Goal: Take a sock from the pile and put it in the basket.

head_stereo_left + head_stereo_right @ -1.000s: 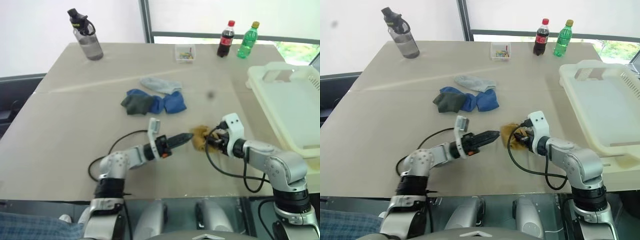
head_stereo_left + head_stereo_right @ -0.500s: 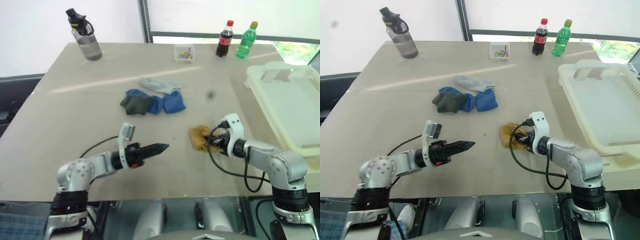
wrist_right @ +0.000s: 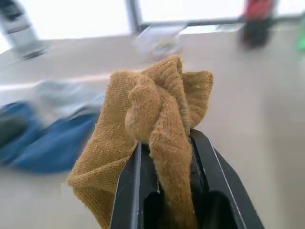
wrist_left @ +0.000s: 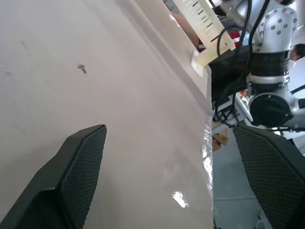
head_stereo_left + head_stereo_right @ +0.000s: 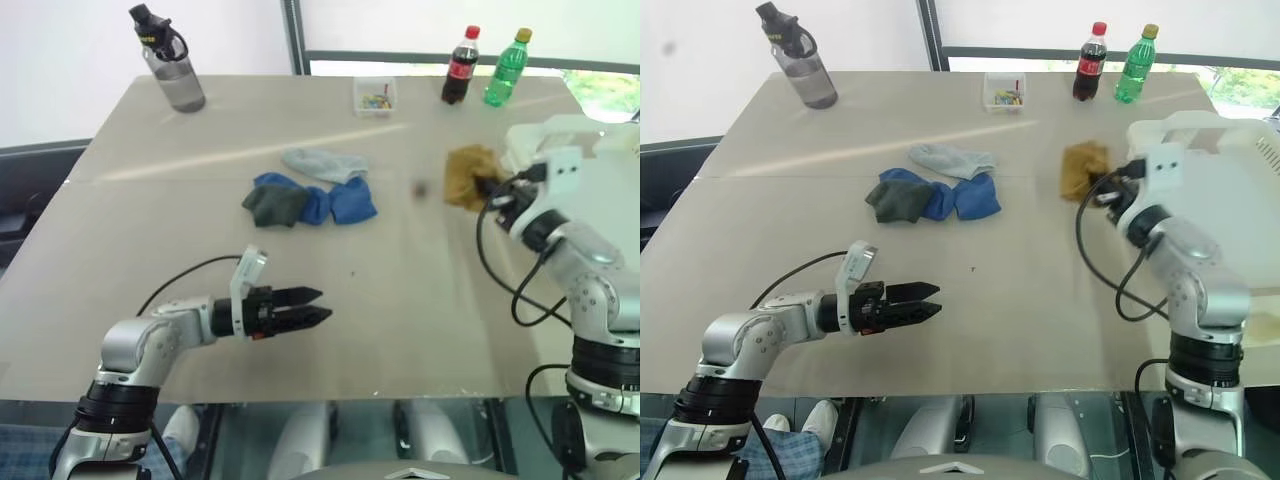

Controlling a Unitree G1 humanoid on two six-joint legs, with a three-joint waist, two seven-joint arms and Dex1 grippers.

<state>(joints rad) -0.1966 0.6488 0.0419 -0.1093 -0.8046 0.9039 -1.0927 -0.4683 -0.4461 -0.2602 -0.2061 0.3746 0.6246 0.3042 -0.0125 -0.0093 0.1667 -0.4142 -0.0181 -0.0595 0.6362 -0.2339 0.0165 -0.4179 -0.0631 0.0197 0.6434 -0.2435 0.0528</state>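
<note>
With my right claw clamped on the mustard sock above the worktop beside the basket, and my left claw spread wide, risk: bunched fabric slips free before clearing the rim.

Your work surface: one wide beige table, matte, with a faint seam running across it and a pale streak of daylight slanting away from that seam toward the back right. Behind it you have a white wall on the far left side and a bright window to the right of a dark upright frame post; greenery shows through the glass at the far right corner. A dark ledge sits below the wall, left of the table. Along the table's near edge a glossy strip reflects light.
</note>
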